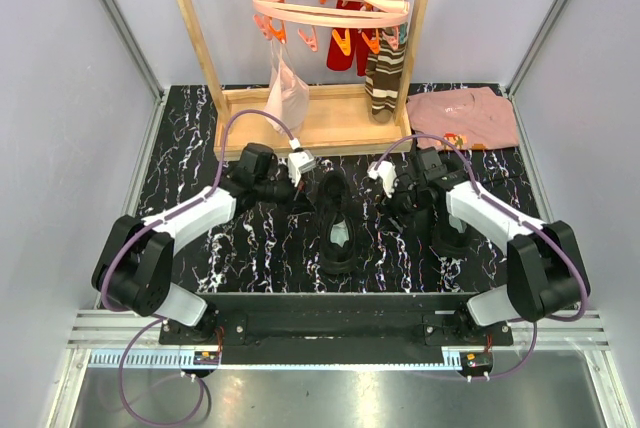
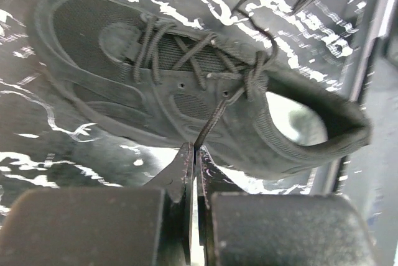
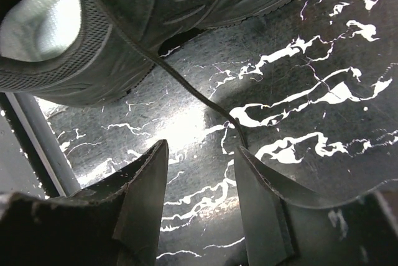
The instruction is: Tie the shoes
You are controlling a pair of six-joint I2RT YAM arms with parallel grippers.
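Left jaws pinch a lace [image 2: 208, 126] of the black shoe [image 2: 124, 73]; right jaws stand apart, second lace [image 3: 186, 86] at one tip.

Ahead of the right pincer [image 3: 201, 148] the shoe [image 3: 124, 36] runs off the top edge — toe unseen. Its lace [image 3: 186, 84] ends beside one finger; contact unclear. The other lace [image 2: 214, 117] vanishes between the left pincer's [image 2: 194, 149] pressed-together fingers.

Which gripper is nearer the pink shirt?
Right. The right gripper sits in front of the shirt; the left gripper is farther off, across the shoe, pinching its lace.
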